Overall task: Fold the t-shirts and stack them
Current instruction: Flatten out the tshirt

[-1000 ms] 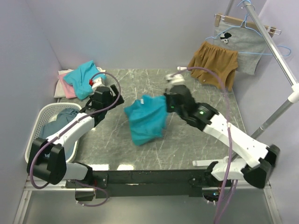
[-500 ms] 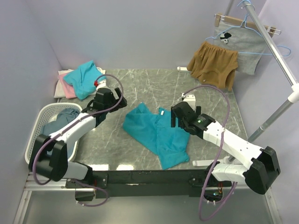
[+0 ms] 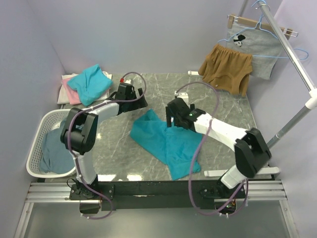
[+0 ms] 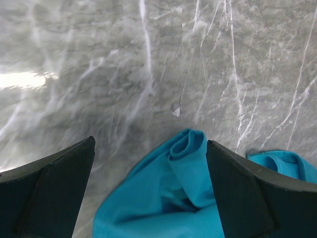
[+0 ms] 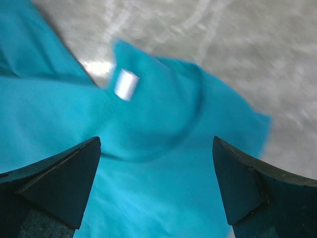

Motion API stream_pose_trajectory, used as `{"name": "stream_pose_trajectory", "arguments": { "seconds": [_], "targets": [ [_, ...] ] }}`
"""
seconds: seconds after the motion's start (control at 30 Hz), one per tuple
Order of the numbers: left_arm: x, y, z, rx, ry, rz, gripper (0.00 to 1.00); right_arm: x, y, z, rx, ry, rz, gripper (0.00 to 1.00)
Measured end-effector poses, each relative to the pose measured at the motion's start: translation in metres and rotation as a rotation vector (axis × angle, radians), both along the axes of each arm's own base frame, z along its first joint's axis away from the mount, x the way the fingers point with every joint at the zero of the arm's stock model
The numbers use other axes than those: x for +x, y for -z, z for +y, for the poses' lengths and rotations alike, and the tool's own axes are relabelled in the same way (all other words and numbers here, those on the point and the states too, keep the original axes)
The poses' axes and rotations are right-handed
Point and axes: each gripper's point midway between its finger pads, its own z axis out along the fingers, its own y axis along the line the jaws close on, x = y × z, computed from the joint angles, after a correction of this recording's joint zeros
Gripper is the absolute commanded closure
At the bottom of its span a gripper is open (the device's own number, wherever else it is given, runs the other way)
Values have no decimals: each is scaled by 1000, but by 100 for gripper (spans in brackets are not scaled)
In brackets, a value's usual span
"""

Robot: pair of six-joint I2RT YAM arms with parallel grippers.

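top external: teal t-shirt (image 3: 159, 141) now flat

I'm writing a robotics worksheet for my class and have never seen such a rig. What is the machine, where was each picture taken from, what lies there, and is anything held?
These are two robot arms bolted at the near edge of a marble table. The wide picture looks down from above and behind them. The other two come from a camera on each wrist, with that arm's dark fingers in the bottom corners. A rumpled teal t-shirt lies mid-table. The left gripper and the right gripper are at its far edge, both open, holding nothing. At the back left is a pile of shirts. A white basket holds a blue garment, and brown shorts hang at the right.
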Motion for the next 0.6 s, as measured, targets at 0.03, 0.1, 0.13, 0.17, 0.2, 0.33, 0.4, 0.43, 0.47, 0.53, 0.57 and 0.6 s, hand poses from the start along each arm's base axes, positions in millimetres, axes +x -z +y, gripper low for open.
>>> {"name": "stream_pose_trajectory", "arguments": {
  "seconds": [0.03,0.1,0.13,0.17,0.2,0.33,0.4,0.43,0.47,0.53,0.57,0.6],
  "targets": [
    [3,4,-3,-4,9,7,1,6,1,7,3,-11,3,0],
    [5,12,-8,-12,26,25,1,20,3,21,12,-30,2,0],
    [5,17,-10,-14,33,35,1,25,4,26,18,-36,2,0],
    [4,22,-11,-17,40,48,1,29,6,30,19,-42,4,0],
    [3,26,-12,-17,44,60,0,32,8,33,18,-47,7,1],
    [6,27,-18,-29,63,58,1,46,19,41,10,-50,27,7],
    [6,28,-20,-29,67,58,0,51,28,40,1,-46,45,10],
    [5,28,-21,-29,69,57,1,53,33,39,-3,-41,55,12],
    [5,28,-22,-30,71,55,0,55,38,38,-10,-36,66,14],
    [4,28,-23,-32,73,50,1,58,49,34,-22,-24,88,27],
    [4,29,-24,-33,75,47,1,60,54,32,-28,-21,99,32],
    [3,28,-23,-34,75,42,1,61,58,31,-34,-19,108,46]
  ]
}}
